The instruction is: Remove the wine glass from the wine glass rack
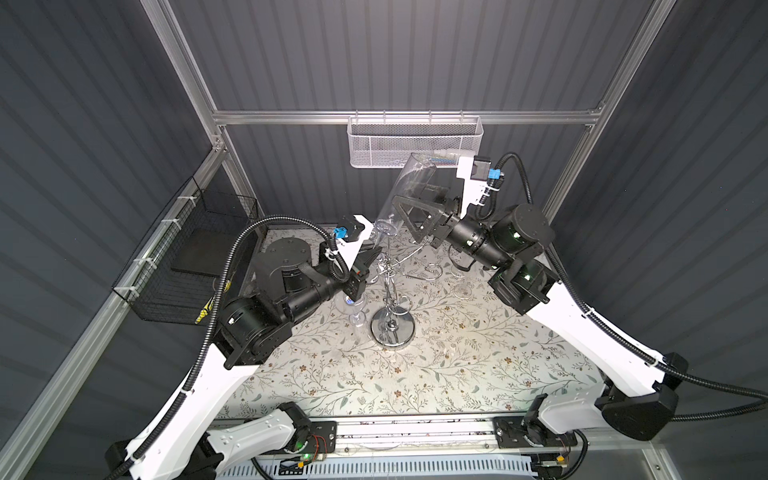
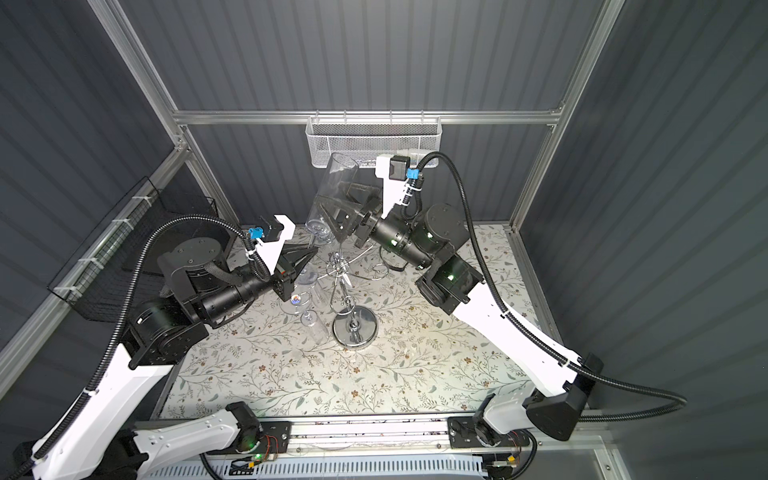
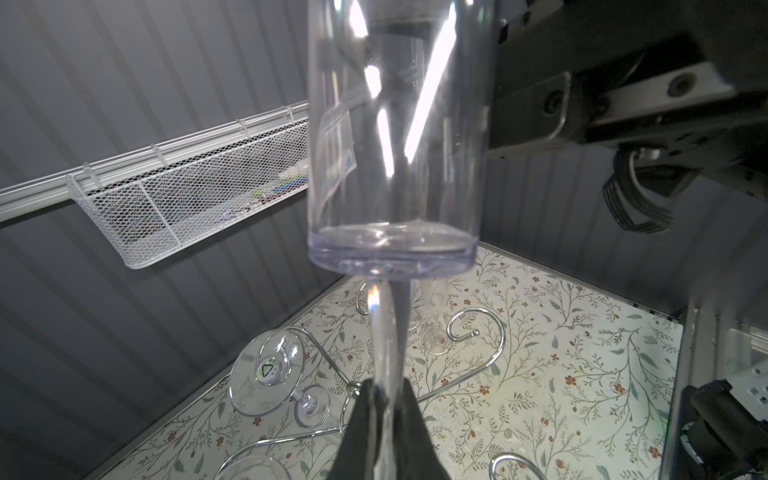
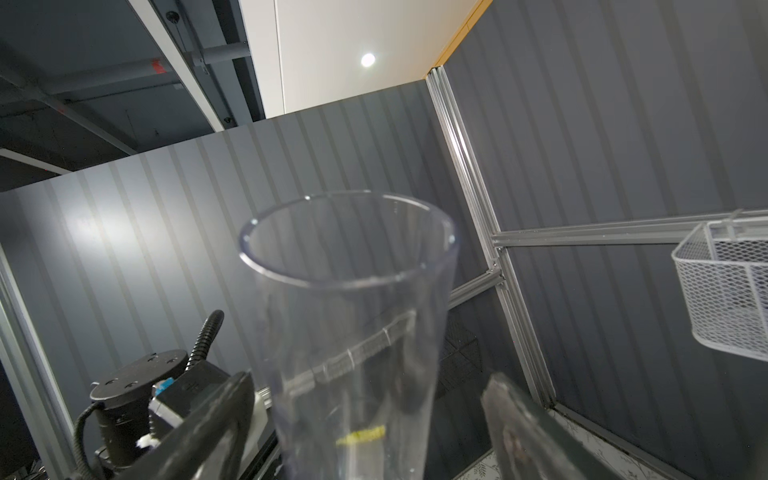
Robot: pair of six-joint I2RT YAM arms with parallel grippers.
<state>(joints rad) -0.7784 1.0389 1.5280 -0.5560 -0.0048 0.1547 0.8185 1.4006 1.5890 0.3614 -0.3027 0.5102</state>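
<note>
floral tablecloth [image 1: 457, 365], grey ribbed walls [image 1: 374, 54] all round. wine glass [image 1: 409, 191] tilted just over the wine glass rack [image 1: 392, 326], stem pinched tight in left gripper [image 3: 386, 386], right gripper [image 4: 370, 376] spread loose round the bowl. ceiling lamp [image 4: 368, 59] only in right wrist view.

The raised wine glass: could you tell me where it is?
In both top views the wine glass tilts above the central rack, before the white basket; the left tool grips its stem, the right tool straddles its bowl.

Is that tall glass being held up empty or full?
Empty: the wine glass is clear to its bottom, nothing inside in either wrist view.
</note>
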